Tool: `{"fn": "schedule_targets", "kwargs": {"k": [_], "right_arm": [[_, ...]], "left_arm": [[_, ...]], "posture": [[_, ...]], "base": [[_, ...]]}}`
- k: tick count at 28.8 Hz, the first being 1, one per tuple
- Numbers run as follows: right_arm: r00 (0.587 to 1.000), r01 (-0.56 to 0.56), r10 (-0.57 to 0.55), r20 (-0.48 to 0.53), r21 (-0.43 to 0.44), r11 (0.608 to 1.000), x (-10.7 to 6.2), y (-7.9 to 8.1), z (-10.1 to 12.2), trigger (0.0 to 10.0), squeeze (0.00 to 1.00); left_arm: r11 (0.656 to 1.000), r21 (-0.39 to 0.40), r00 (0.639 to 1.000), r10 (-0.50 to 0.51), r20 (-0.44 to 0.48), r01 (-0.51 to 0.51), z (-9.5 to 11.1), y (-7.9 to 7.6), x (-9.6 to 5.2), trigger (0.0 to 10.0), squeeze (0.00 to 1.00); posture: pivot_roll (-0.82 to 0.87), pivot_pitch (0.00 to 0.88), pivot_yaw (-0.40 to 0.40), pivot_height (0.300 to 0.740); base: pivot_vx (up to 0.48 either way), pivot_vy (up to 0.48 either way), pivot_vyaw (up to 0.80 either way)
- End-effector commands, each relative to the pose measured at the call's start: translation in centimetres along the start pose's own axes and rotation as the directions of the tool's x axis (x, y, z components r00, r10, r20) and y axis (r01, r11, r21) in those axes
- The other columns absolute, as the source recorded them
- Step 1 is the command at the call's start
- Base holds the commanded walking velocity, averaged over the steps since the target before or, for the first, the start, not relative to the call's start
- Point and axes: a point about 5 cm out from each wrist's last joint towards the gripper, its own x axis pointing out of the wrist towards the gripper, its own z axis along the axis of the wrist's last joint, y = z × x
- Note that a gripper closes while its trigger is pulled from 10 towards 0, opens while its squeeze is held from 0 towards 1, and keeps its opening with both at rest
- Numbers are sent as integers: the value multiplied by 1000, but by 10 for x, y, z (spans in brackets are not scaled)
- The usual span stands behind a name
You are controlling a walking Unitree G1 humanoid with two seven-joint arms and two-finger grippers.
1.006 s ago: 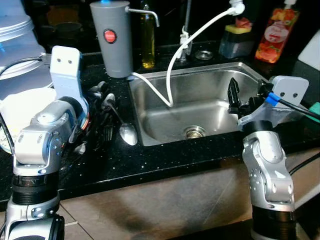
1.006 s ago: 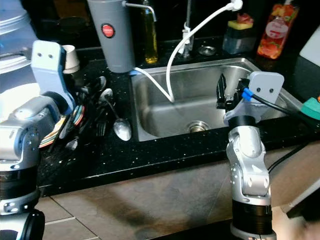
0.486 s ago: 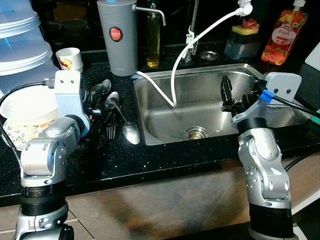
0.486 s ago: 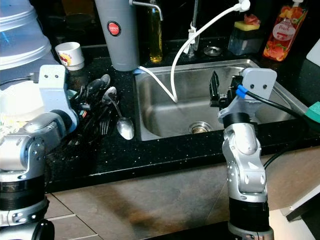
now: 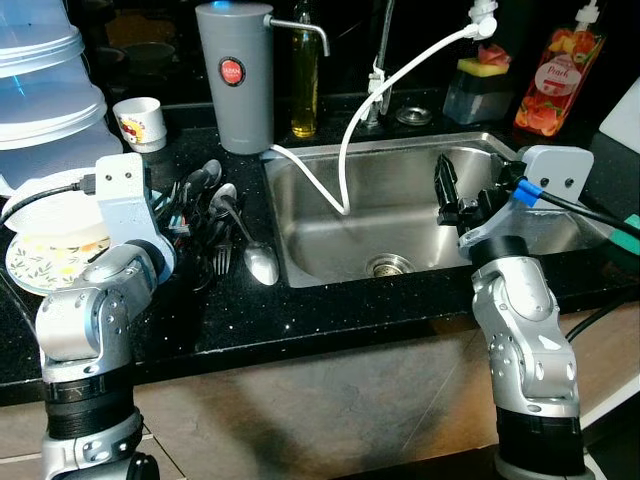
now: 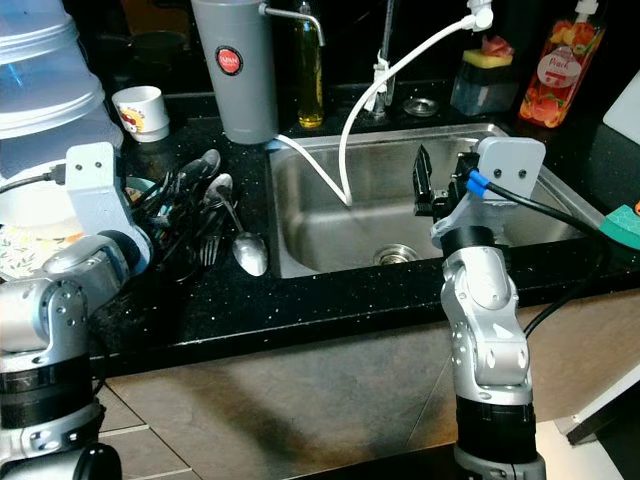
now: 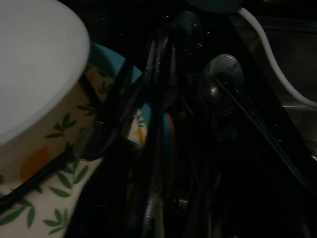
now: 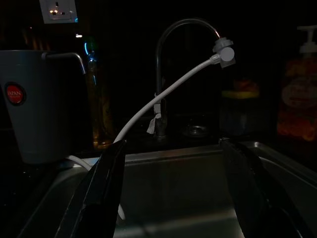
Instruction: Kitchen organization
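Note:
A heap of spoons and forks (image 5: pixel 215 215) lies on the black counter (image 5: pixel 300 320) just left of the steel sink (image 5: pixel 330 240). One large spoon (image 5: pixel 260 266) sits at the heap's near edge. My left gripper (image 5: pixel 188 198) is down among this cutlery, beside a leaf-patterned bowl (image 7: pixel 44 163); the left wrist view is too dark to read its grip. Over the sink's right half, my right gripper (image 5: pixel 446 188) hangs open, its two fingers (image 8: pixel 104 198) spread wide with nothing between them.
A white hose (image 5: pixel 400 70) runs from the tap into the sink. At the counter's back stand a grey dispenser (image 5: pixel 235 75), an oil bottle (image 5: pixel 305 80), a small cup (image 5: pixel 138 122), a sponge holder (image 5: pixel 475 85) and a soap bottle (image 5: pixel 550 85). Stacked plastic containers (image 5: pixel 40 80) fill the far left.
The whole picture has shifted, so the camera moved. My left arm has sunk lower beside the cutlery. The right gripper stays open over the sink.

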Motion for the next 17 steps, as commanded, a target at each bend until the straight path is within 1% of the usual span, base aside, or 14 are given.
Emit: {"fn": "schedule_targets", "kwargs": {"k": [1, 2, 4, 5, 8, 9, 11, 12, 13, 14, 15, 16, 17], "right_arm": [[1000, 5, -5, -5, 6, 1000, -2, 0, 0, 10000, 0], [1000, 8, -8, -6, 6, 1000, -2, -1, 0, 10000, 0], [1000, 10, -10, -7, 7, 1000, -2, -1, 0, 10000, 0], [1000, 10, -10, -7, 7, 1000, -2, -1, 0, 10000, 0], [1000, 14, -14, -8, 9, 1000, -2, -2, 0, 10000, 0], [1000, 16, -16, -8, 9, 1000, -2, -3, 0, 10000, 0], [1000, 17, -17, -8, 9, 1000, -2, -3, 0, 10000, 0], [1000, 19, -19, -7, 9, 1000, -2, -3, 1, 10000, 0], [1000, 22, -22, -6, 10, 1000, -2, -4, 1, 10000, 0], [1000, 22, -22, -6, 10, 1000, -2, -4, 1, 10000, 0], [1000, 25, -25, -5, 11, 1000, -1, -5, 2, 10000, 0], [1000, 26, -26, -5, 12, 1000, -1, -5, 2, 10000, 0], [1000, 27, -27, -3, 13, 1000, -1, -5, 2, 10000, 0]], "left_arm": [[1000, -3, 994, 28, -103, -28, -20, 4, 6, 0, 0], [998, 30, 995, 56, -78, -53, -17, 5, 6, 0, 0], [996, 56, 995, 77, -65, -73, -15, 6, 6, 0, 0], [996, 56, 995, 77, -65, -73, -15, 6, 6, 0, 0], [991, 70, 991, 118, -57, -114, -13, 10, 8, 0, 0], [987, 82, 990, 139, -33, -136, -10, 11, 9, 0, 0], [986, 88, 989, 144, -23, -141, -8, 11, 9, 0, 0], [987, 88, 991, 135, 26, -137, -1, 9, 10, 0, 0], [990, 99, 987, 84, 135, -97, 15, 0, 9, 0, 0], [990, 99, 987, 84, 135, -97, 15, 0, 9, 0, 0], [993, 96, 977, 43, 208, -64, 28, -6, 7, 5569, 0], [995, 95, 968, 19, 251, -44, 35, -11, 6, 5569, 0], [995, 95, 953, -21, 303, -9, 46, -17, 4, 10000, 0]], "posture": [[55, 10, 0, 740], [55, 10, 0, 740], [55, 10, 0, 740], [55, 10, 0, 740], [49, 10, 3, 740], [44, 7, 3, 740], [44, 7, 3, 740], [32, 1, 2, 740], [32, 1, 2, 740], [32, 1, 2, 740], [27, 0, -2, 740], [27, 0, -2, 740], [27, 0, -2, 740]], "base": [[0, 0, 0], [0, 0, 0], [0, 0, 0], [0, 0, 0], [0, 0, 0], [0, 0, 0], [0, 0, 0], [0, 0, 0], [0, 0, 0], [0, 0, 0], [0, 0, 0], [0, 0, 0], [0, 0, 0]]}}
